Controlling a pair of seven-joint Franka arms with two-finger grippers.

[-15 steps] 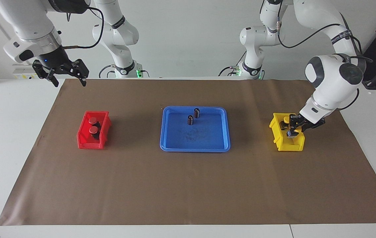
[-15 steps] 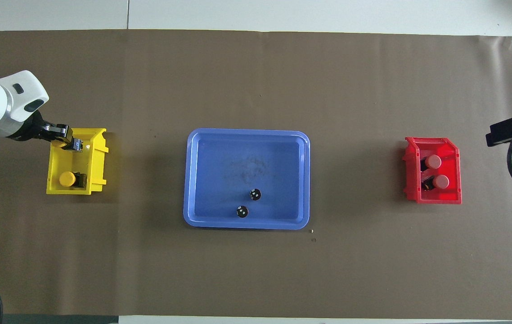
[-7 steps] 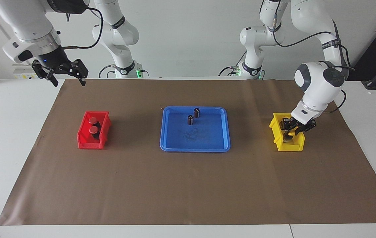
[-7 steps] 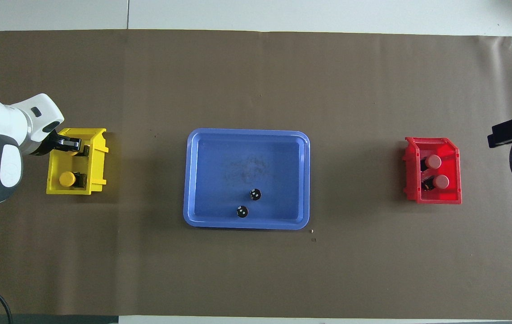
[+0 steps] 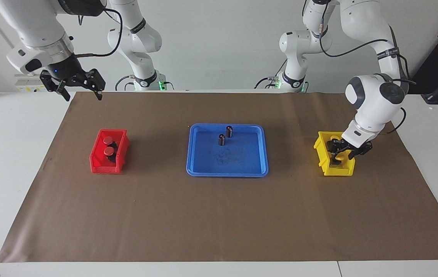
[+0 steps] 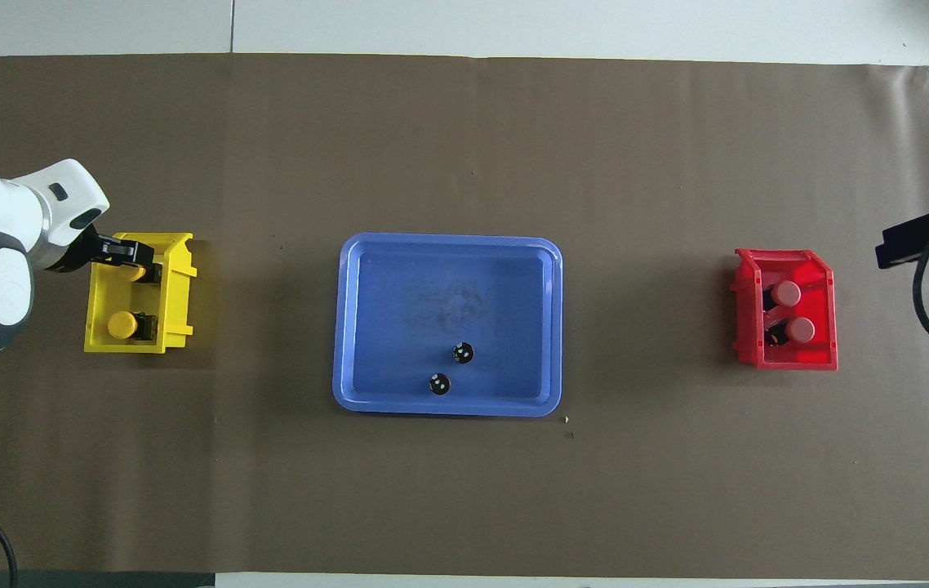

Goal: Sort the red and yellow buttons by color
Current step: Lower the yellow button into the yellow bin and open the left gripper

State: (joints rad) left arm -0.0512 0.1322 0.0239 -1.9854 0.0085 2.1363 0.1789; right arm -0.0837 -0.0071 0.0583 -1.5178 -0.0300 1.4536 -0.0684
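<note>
The left gripper (image 5: pixel 343 153) is releasing a yellow button (image 5: pixel 338 156) into the yellow bin (image 5: pixel 320 151), its opening unclear; it should lift straight up. The right gripper (image 5: pixel 77 88) is waiting, spread wide and empty.

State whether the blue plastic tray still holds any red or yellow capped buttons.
No. The blue plastic tray holds only two dark capless cylinders; no coloured caps show in it.
</note>
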